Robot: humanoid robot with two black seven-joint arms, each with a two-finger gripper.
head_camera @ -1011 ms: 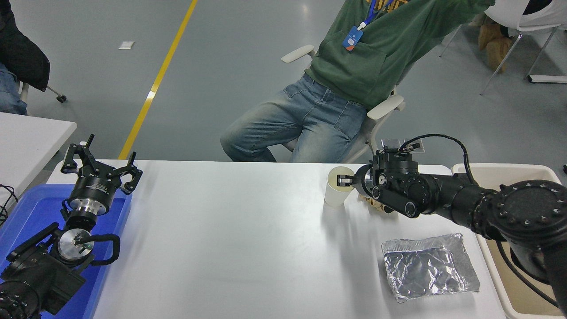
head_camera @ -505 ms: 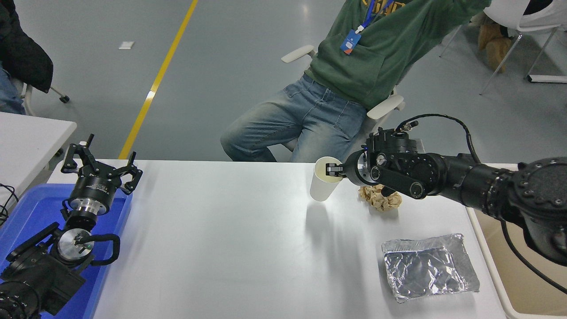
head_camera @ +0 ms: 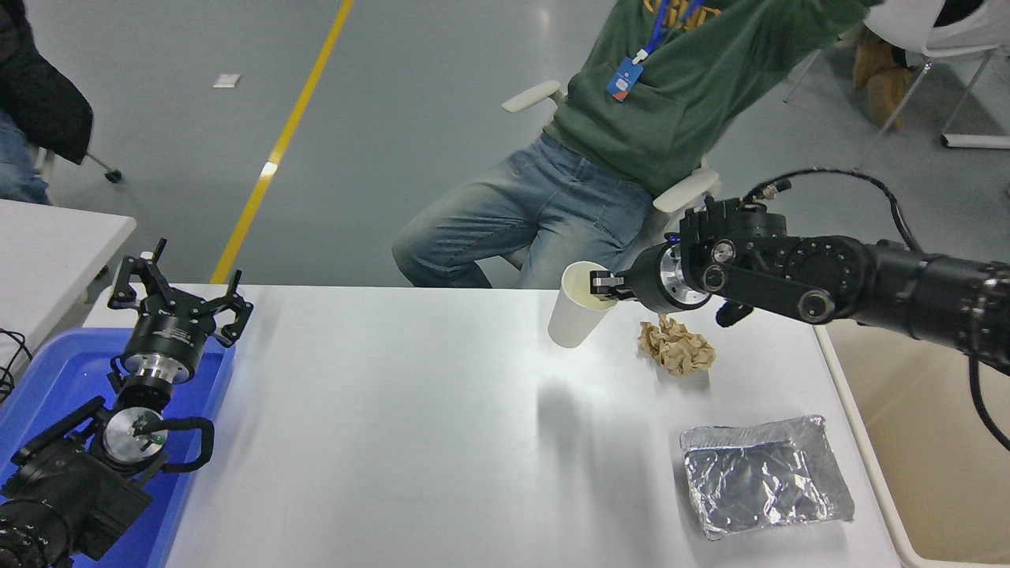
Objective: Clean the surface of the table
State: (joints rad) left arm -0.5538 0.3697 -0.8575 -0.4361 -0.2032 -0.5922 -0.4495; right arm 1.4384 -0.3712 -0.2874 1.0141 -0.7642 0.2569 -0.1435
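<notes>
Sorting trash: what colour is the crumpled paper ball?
Tan-brown paper ball, head view.

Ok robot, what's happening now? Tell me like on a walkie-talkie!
Right gripper shut on paper cup rim, cup off the table surface. Left gripper open, parked over blue bin. Crumpled paper and foil packet not yet cleared.

I work in what looks like a lab or industrial test hall. Across the top of the frame runs a smooth grey floor (head_camera: 442, 102) with a yellow line (head_camera: 284, 138) painted on it at upper left. A person (head_camera: 623, 134) wearing a lanyard badge sits in a white office chair (head_camera: 686, 193) at top centre. My white table (head_camera: 394, 434) stands between a blue bin (head_camera: 55, 379) at lower left and a beige bin (head_camera: 923, 442) at lower right.
</notes>
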